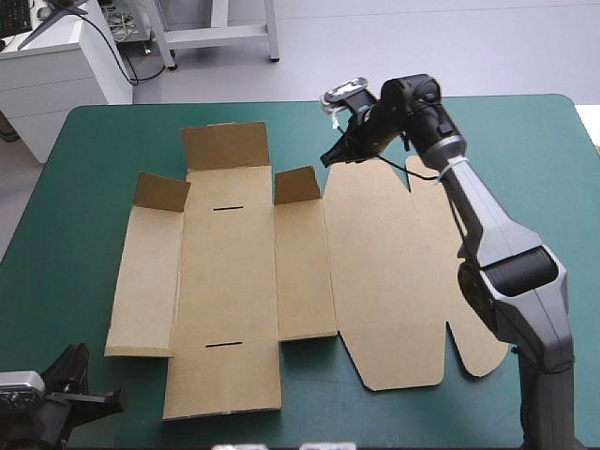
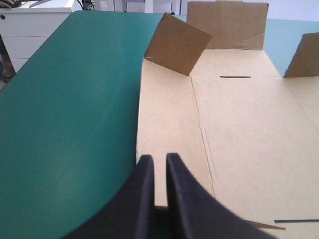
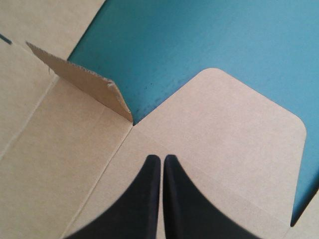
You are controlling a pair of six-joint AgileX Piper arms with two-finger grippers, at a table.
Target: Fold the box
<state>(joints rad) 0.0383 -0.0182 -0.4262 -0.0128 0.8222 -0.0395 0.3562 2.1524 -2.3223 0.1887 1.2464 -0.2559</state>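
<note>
Sensibly, with the brown box (image 1: 230,281) flat at the centre of the table (image 1: 525,150), the right gripper (image 3: 159,158), fingers (image 3: 147,199) pressed together over the 12 o'clock edge of the lid (image 1: 394,272), should spread them before taking the board near its crease, while the left gripper (image 2: 158,157), likewise closed, waits at 7 o'clock.

Teal-green cover (image 1: 84,187) smooth over table, corners rounded.

Near left: left arm (image 1: 47,401) low and drawn back, left gripper (image 2: 158,158) about level, closed to a thin slit. Far side: right arm (image 1: 497,234) stretched forward, wrist bent down and leftward, right gripper (image 3: 158,158) closed likewise, tips pointing down.
</note>
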